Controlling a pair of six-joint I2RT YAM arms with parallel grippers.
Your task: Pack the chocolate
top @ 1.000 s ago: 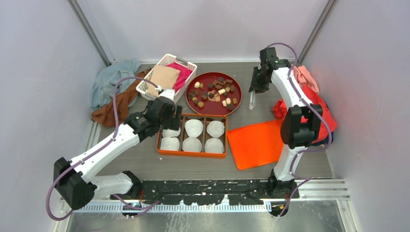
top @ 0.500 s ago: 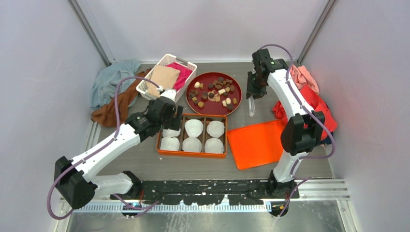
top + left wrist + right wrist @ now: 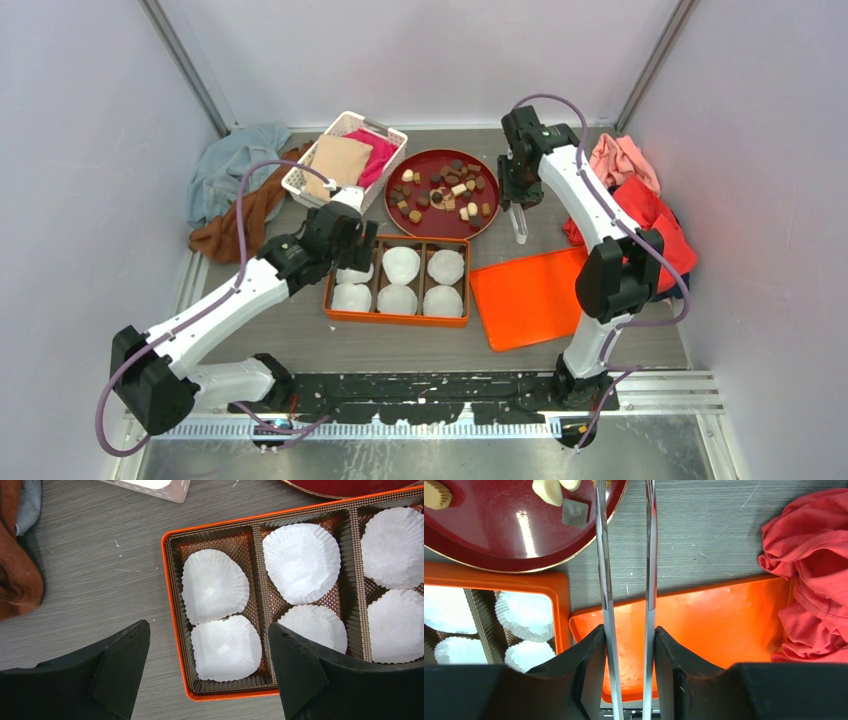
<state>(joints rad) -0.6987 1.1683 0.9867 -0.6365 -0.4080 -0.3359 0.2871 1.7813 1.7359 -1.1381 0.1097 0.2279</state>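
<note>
R gripper [image 3: 629, 645] is clamped on a pair of long metal tweezers [image 3: 602, 555]. The blades run out from betw. its fingers w/ a narrow gap, and nothing shows betw. them. Their tips run off the top of the wrist view; from the overhead cam the tweezers [image 3: 519, 225] hang over the table [image 3: 300, 340], just beside the right rim of the round red plate [image 3: 440, 222].

The chocolate pieces [image 3: 445, 190] all lie loose on that plate: dark, tan and cream, some touching. A cream one [image 3: 547, 490] lies near the rim closest to the blades.

L gripper [image 3: 207, 630] is spread wide and holds nothing. It hovers over the left end of the orange box [image 3: 172, 595]. All six white paper cups [image 3: 215, 586] in there look empty, so packing looks not yet begun. The orange lid [image 3: 525, 300] lies flat beside the box, w/ red cloth [image 3: 809, 570] at its far side.

Handling, as I judge it:
- Pieces are tiny, light and rigid, prob. smooth-coated, so they could squirt out of metal tips.
- Too hard a pinch may mark or crack them.
- Best to take one at the edge of the scatter, blades across its widest part and low on its sides.
- Blocky ones: grip flat face to flat face.
- Round ones are the most likely to slip.
- The cups are flimsy, so a piece should be set in gently.
</note>
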